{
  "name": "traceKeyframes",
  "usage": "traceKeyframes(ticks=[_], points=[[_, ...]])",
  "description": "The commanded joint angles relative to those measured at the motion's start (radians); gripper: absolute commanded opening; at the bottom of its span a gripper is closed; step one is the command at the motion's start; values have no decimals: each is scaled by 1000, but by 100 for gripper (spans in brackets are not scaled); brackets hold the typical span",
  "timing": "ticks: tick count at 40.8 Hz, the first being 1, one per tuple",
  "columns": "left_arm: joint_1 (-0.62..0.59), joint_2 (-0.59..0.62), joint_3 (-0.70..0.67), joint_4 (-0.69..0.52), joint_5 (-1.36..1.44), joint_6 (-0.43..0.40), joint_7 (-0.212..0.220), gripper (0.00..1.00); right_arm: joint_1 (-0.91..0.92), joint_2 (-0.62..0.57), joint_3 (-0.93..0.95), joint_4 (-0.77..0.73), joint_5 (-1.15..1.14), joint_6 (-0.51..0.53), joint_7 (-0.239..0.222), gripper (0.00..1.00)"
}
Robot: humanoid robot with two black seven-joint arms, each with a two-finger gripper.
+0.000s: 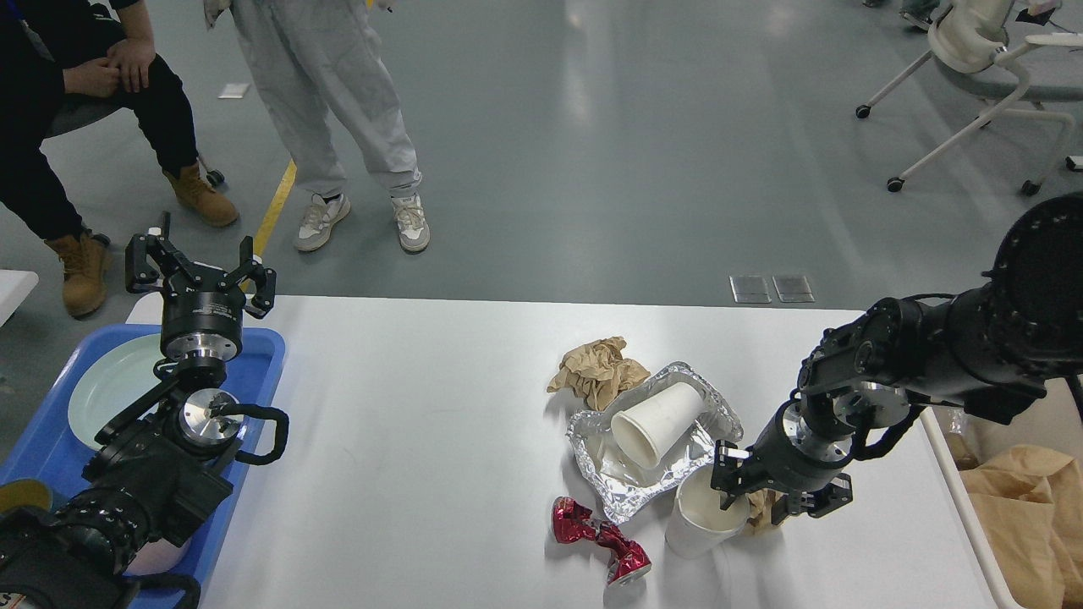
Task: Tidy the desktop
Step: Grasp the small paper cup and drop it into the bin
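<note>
Right claw [766, 499] straddles a white paper cup's [706, 520] rim on the bench [423, 423] — grip unclear; left claw [200, 275] spread — released.

Right pincer [749, 501] at upright paper cup [706, 523] rim on desktop [423, 440]; left pincer [200, 275] spread.

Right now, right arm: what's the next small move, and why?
Probably close the right gripper on the upright paper cup: one finger looks dipped inside its rim, the other outside by the crumpled brown paper. Then lift toward the beige bin.
</note>
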Motion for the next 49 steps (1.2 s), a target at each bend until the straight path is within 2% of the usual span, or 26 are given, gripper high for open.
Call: traceKeyframes(ticks=[1,5,15,24,27,32,36,43,49], points=[[0,0,0,0,0,0,0,97,-1,-8,1,9,-1,-10,0,23],[0,0,0,0,0,0,0,96,-7,-8,0,14,-1,-9,0,0],[0,0,0,0,0,0,0,97,-4,-17,-2,15,-3,59,1,0],[0,0,0,0,0,0,0,97,39,-60,0,57,-3,65,1,0],[0,0,0,0,0,0,0,96,86,-88,0,72,-3,90,3,0],[0,0,0,0,0,0,0,97,276,-193,1,92,-1,220,4,0],[0,0,0,0,0,0,0,96,367,-236,1,92,-3,271,4,0],[0,0,0,0,0,0,0,96,511,-333,-6,55,-6,294,3,0],[0,0,0,0,0,0,0,96,557,-399,-6,-21,-7,297,1,0]])
